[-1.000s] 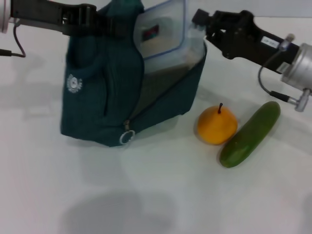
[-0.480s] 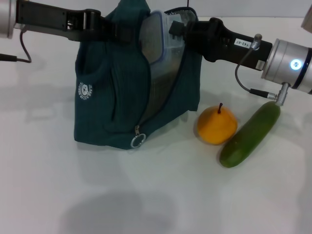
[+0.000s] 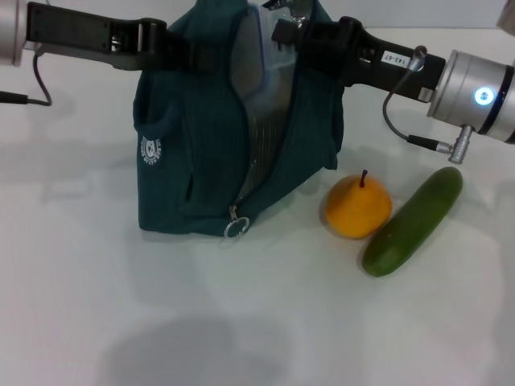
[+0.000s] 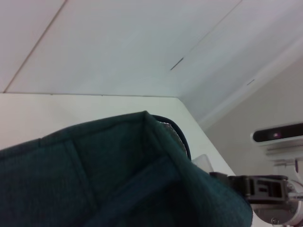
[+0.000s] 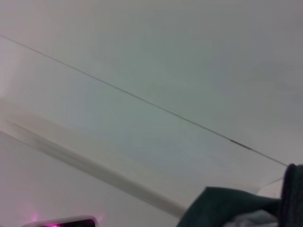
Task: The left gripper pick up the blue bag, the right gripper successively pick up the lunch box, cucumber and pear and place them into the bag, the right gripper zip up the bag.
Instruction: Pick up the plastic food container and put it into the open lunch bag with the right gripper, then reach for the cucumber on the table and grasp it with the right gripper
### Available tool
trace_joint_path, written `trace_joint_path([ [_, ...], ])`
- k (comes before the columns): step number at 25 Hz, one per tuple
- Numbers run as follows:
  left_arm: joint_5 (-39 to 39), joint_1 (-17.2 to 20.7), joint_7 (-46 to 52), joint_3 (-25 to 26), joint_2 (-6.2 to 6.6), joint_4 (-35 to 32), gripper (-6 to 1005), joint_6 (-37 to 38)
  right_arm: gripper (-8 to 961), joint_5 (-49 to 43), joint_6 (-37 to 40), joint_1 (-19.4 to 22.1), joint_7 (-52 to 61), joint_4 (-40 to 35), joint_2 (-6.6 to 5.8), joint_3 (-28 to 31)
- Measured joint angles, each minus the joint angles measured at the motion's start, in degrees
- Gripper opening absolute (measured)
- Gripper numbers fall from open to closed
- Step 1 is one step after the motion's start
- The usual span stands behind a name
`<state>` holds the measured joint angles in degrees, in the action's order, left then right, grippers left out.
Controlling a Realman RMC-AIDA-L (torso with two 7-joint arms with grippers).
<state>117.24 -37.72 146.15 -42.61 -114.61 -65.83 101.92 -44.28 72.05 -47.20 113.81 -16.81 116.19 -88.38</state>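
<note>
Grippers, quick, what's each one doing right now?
Left gripper: shut on the blue bag.
Right gripper: at the bag's mouth, holding the lunch box.

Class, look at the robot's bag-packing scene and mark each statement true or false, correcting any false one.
1. The pear lies on the table beside the cucumber. True.
2. The cucumber is already inside the blue bag. False: it lies on the table, outside the bag.
3. The lunch box sits partly inside the bag's open top. True.
4. The left gripper hangs far away from the bag. False: it is at the bag's upper edge, on the robot's left side.
5. The bag's zipper is fully closed. False: the opening gapes and shows the silver lining.
6. The right gripper is at the top of the bag by the lunch box. True.
</note>
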Motion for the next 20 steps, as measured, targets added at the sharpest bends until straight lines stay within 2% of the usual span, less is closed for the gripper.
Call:
trace_joint_path([
  [7, 0.3, 0.8, -0.3, 0.3, 0.34, 0.0, 45, -0.2, 201, 0.8, 0.1, 1.9, -1.7, -0.5, -0.15, 1.0],
  [9, 0.3, 0.9, -0.3, 0.3, 0.46, 0.0, 45, -0.3, 264, 0.9, 0.6, 2.7, -2.9, -1.0, -0.35, 1.8],
  [14, 0.3, 1.5, -0.3, 0.3, 0.58, 0.0, 45, -0.5, 437, 0.6, 4.0, 7.9, -7.6, -4.9, -1.07, 7.1],
  [18, 0.4, 2.3, -0.3, 0.6, 1.04, 0.0, 45, -0.6, 627, 0.3, 6.6, 13.2, -12.3, -8.1, -2.80, 11.2],
  [20, 0.4, 2.4, -0.4, 1.0, 1.09, 0.0, 45, -0.6, 631, 0.2, 7.2, 16.2, -15.0, -10.1, -4.60, 12.2],
])
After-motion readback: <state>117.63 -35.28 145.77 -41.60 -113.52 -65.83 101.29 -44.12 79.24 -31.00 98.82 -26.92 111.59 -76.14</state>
